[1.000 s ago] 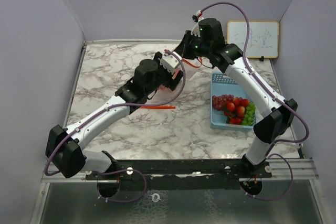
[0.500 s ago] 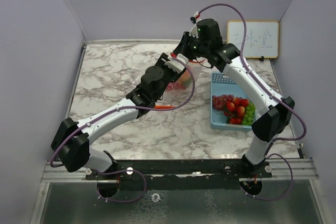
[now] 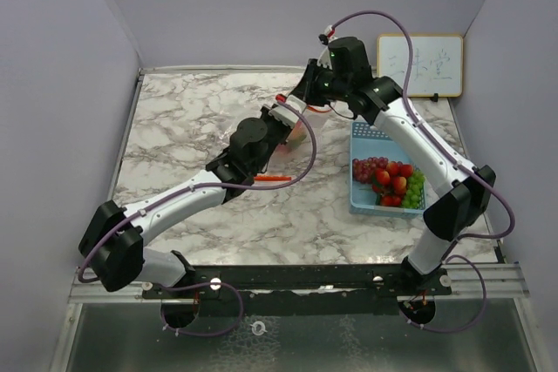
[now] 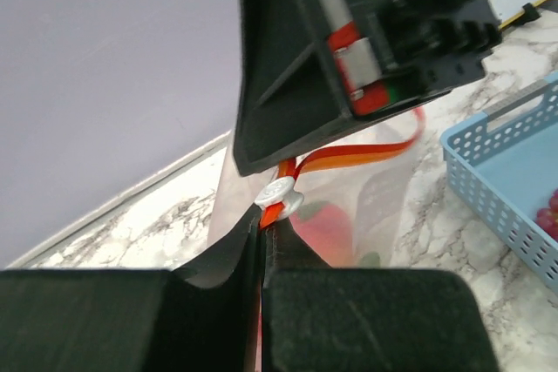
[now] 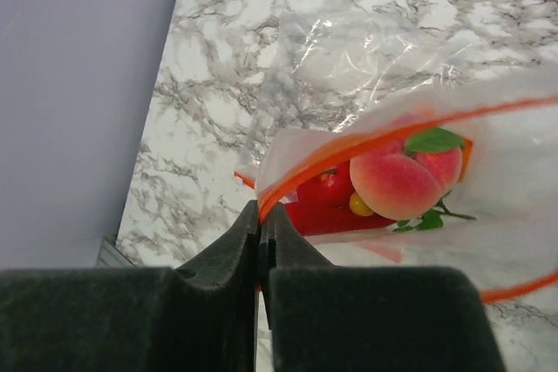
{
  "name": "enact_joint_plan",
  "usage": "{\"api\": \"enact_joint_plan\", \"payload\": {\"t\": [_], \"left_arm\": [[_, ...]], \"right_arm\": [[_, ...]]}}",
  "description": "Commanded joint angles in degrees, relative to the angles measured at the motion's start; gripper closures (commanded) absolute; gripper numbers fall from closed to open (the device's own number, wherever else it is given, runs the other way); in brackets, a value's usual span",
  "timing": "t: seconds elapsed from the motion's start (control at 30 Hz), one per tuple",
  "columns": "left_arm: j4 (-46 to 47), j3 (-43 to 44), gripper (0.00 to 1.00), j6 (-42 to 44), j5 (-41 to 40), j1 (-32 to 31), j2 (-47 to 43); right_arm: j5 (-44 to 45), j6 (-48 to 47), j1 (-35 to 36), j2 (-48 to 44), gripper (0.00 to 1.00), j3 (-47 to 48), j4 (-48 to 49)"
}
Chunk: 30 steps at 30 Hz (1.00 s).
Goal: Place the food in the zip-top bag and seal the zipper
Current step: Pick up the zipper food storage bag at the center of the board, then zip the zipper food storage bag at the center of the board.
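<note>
Top external, left arm [image 3: 174, 202], right arm [image 3: 418, 132] extended, both jaws pinching zip-top bag [image 5: 301, 147] (peach [image 5: 397, 185] inside)

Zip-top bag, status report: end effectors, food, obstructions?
Left end effector shut on orange zipper strip of clear plastic zip-top bag; right end effector shut on its rim. Peach, red tomato inside; mouth open. Grapes, red fruits in light-blue mesh basket. Nothing blocking.

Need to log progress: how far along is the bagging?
Done: peach and tomato lie inside the bag. In hand: left gripper and right gripper each pinch its orange zipper edge, unsealed. Left: grapes and red fruits wait in the basket, then zipping.
</note>
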Motion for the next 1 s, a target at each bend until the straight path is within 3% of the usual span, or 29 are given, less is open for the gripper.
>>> {"api": "enact_joint_plan", "payload": {"t": [0.0,0.13,0.33,0.47,0.57,0.73,0.97], "left_arm": [[-2.43,-2.38,1.00,-5.39,0.56,1.81,-7.30],[-8.10,-2.71,1.00,-12.17,11.86,5.96,-9.49],[-14.58,-1.32,1.00,-18.52,28.96,12.39,-11.21],[-19.62,1.42,1.00,-19.72,40.60,16.04,-10.77],[-22.14,3.05,1.00,-20.72,46.41,18.28,-10.32],[-28.20,6.34,1.00,-18.73,48.30,19.18,-9.66],[-30.01,8.22,1.00,-18.09,48.81,19.69,-9.28]], "right_arm": [[7.89,-7.11,-2.27,-7.64,0.97,-4.31,2.18],[6.57,-14.26,-2.30,-12.56,0.66,-9.58,6.80],[-0.96,-28.16,-2.80,-19.03,0.51,-17.48,16.23],[-14.46,-38.78,-2.89,-19.23,0.38,-19.87,19.59],[-24.26,-44.67,-2.89,-17.98,0.36,-21.23,20.57],[-37.06,-49.53,-2.89,-16.68,0.35,-23.64,24.17],[-49.96,-49.72,-3.56,-14.11,0.45,-24.27,32.87]]}}
